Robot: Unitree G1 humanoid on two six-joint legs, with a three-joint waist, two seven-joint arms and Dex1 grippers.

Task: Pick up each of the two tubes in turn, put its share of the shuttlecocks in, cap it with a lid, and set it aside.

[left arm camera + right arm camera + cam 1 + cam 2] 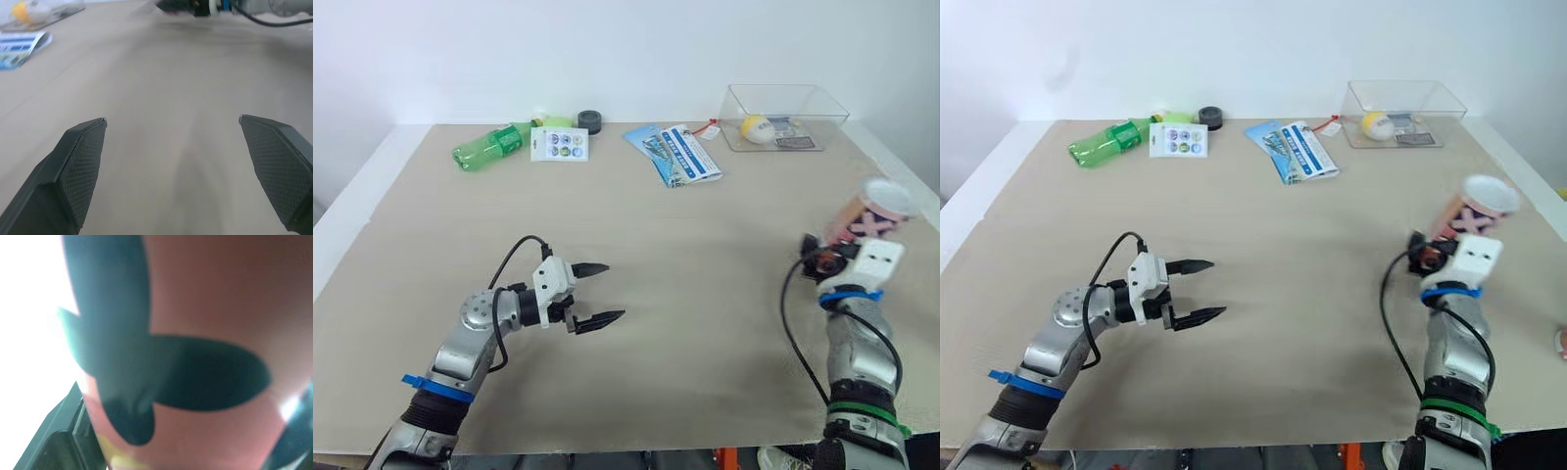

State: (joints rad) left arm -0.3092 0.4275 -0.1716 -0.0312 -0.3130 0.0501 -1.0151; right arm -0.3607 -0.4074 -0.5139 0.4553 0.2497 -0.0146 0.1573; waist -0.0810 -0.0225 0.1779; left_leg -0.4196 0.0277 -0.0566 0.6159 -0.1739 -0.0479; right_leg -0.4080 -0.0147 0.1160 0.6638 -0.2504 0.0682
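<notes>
Right gripper (835, 251) clamps the seemingly capped tube (864, 217), left gripper (613, 291) wide, empty; next, set it aside right.

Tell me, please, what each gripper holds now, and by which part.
The right gripper holds the pink tube near its lower end, its white end tilted upward. The left gripper is open and holds nothing.

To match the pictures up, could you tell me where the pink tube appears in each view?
Left eye view: pink tube at the right edge, tilted.
Right eye view: at the right, likewise tilted.
Right wrist view: close up, pink with dark markings.
Shared landmark: the right gripper holding it.
</notes>
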